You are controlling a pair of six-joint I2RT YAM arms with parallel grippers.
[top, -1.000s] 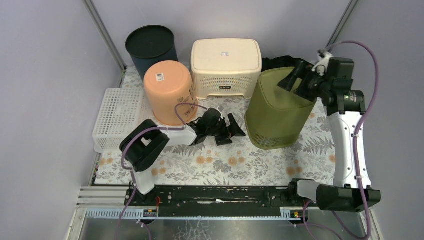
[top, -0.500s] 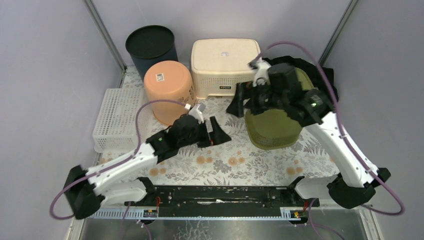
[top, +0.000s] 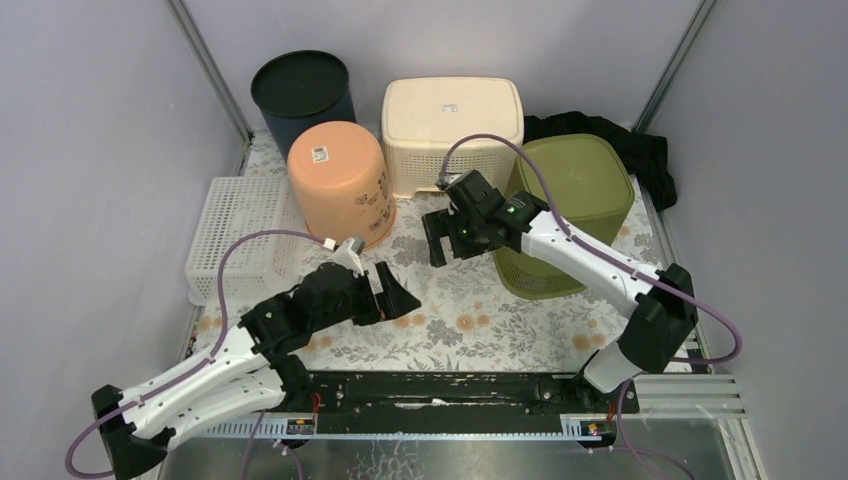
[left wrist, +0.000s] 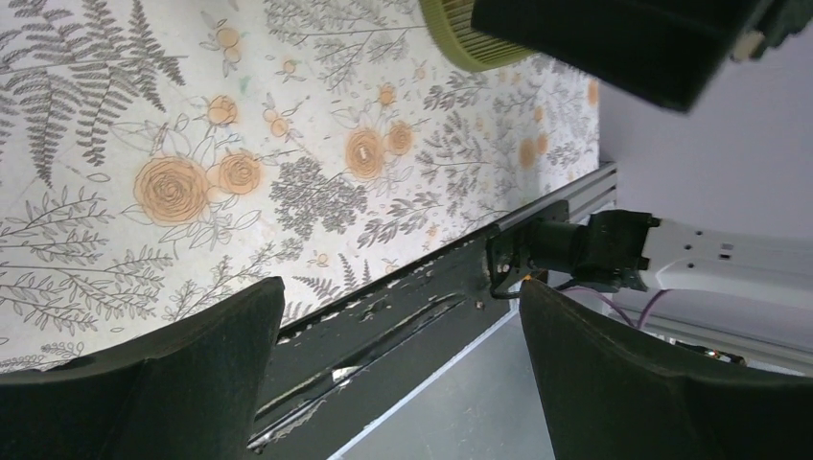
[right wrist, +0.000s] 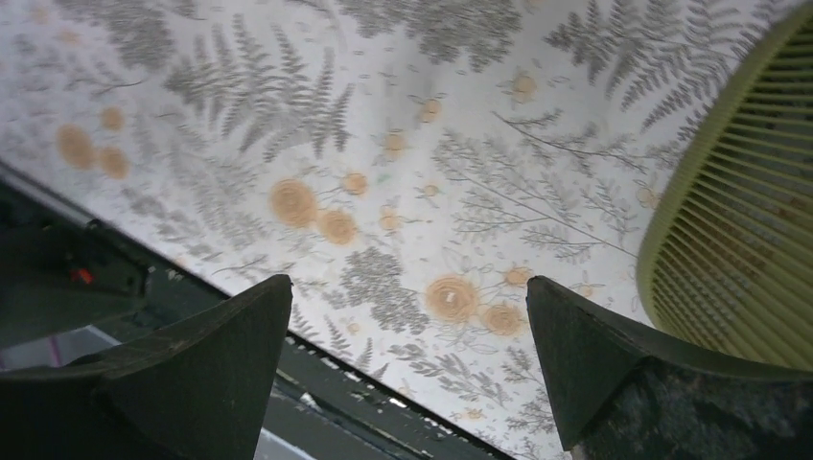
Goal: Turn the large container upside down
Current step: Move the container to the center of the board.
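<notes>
The large olive green slatted container point(top: 575, 195) stands bottom up at the back right of the floral mat; its rim rests on the mat. My right gripper point(top: 437, 240) hovers open and empty just left of it, apart from its wall. In the right wrist view the container's slatted wall point(right wrist: 738, 259) fills the right edge, beside the open gripper point(right wrist: 407, 316). My left gripper point(top: 395, 290) is open and empty over the mat's middle front. In the left wrist view the gripper point(left wrist: 403, 326) points at the front rail, and the container's rim point(left wrist: 460, 48) shows at the top.
An orange bucket point(top: 338, 180), a dark blue bucket point(top: 300, 90) and a cream basket point(top: 452, 130) stand bottom up at the back. A white lattice tray point(top: 235, 235) lies at the left. A black cloth point(top: 650, 160) lies behind the green container. A black rail point(top: 440, 390) runs along the front.
My right gripper left the green container's top and swung down to its left side. The container stayed standing flat, bottom up. My left gripper drew back toward the front.
</notes>
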